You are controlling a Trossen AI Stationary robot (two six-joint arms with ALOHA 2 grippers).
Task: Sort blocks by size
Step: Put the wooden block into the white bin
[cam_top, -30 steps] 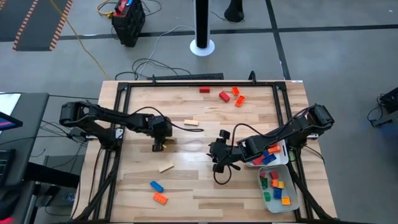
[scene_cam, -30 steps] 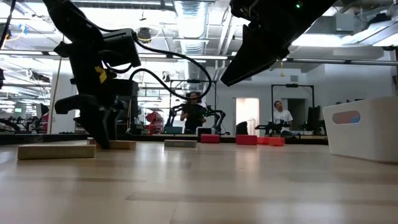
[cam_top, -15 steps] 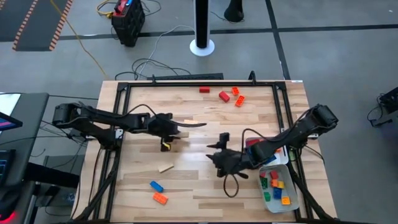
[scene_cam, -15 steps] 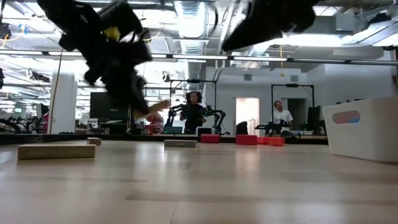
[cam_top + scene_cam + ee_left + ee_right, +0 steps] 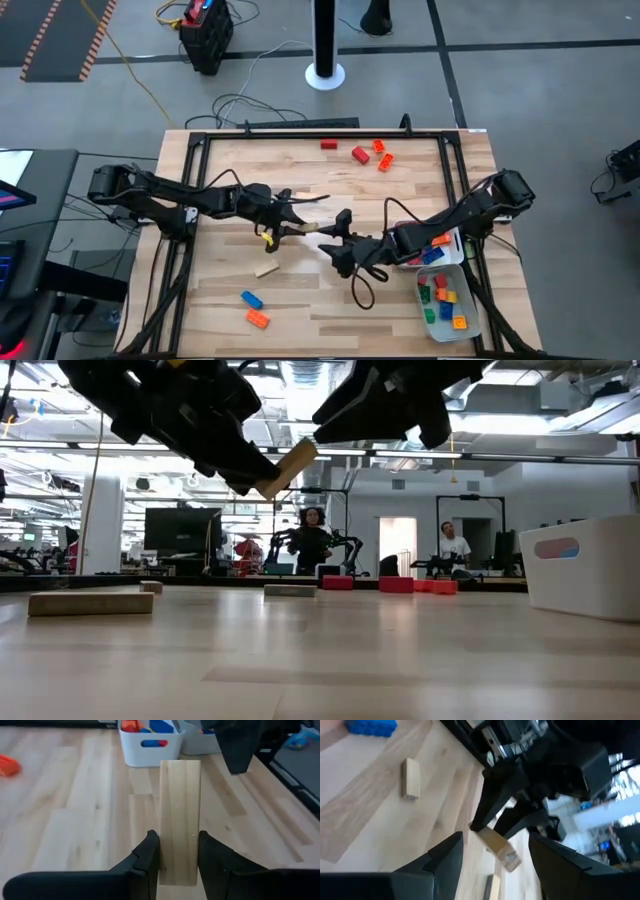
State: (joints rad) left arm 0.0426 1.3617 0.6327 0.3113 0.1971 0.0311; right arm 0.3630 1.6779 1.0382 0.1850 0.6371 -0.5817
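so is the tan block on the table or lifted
Lifted. The left gripper is shut on the tan block, holding it tilted in the air, clear above the table.

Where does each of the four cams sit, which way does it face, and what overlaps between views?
High: overhead, straight down; both arms meet mid-table, left gripper holding the tan block, right gripper reaching toward it.
Low: table height, level across into the room; both arms enter from above.
Left wrist: on the left arm, along its fingers clamping the tan block, white trays beyond.
Right wrist: on the right arm, past its own open fingers at the left gripper.
Shared: the tan block shows in all four.
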